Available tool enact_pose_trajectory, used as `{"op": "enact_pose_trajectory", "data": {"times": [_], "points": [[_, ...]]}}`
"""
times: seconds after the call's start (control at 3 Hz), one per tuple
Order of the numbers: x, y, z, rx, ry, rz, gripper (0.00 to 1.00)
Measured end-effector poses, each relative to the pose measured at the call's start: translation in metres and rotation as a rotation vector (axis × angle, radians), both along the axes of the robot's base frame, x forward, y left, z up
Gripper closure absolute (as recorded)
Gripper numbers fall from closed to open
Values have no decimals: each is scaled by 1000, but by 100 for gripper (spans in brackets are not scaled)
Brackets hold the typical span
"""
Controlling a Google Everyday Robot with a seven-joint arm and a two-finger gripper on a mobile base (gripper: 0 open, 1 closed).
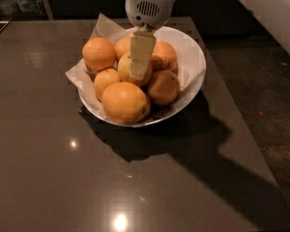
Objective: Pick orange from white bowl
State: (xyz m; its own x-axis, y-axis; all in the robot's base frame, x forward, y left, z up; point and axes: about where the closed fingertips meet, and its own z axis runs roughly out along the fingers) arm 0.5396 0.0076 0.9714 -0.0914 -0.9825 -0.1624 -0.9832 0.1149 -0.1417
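The white bowl point(197, 64) stands on a dark table, lined with crumpled white paper point(104, 26) and piled with several oranges. The paler, yellowish orange point(123, 67) lies on top in the middle of the pile. My gripper point(140, 74) reaches straight down from the white wrist housing point(149, 5) and its cream-coloured tip lies over the right half of that pale orange. Brighter oranges surround it: one at the back left point(99, 53), a large one in front point(124, 102) and one at the right point(163, 87).
The dark glossy table point(48, 168) runs wide to the left and front of the bowl. Its right edge point(241, 129) drops to a dark floor. The arm's shadow falls across the table to the front right of the bowl.
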Motion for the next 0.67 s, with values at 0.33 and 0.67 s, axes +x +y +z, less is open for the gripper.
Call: {"op": "enact_pose_trajectory", "data": {"times": [0.33, 0.67], "points": [[2, 2, -5, -18, 3, 4, 29], [5, 4, -13, -35, 14, 6, 29]]}}
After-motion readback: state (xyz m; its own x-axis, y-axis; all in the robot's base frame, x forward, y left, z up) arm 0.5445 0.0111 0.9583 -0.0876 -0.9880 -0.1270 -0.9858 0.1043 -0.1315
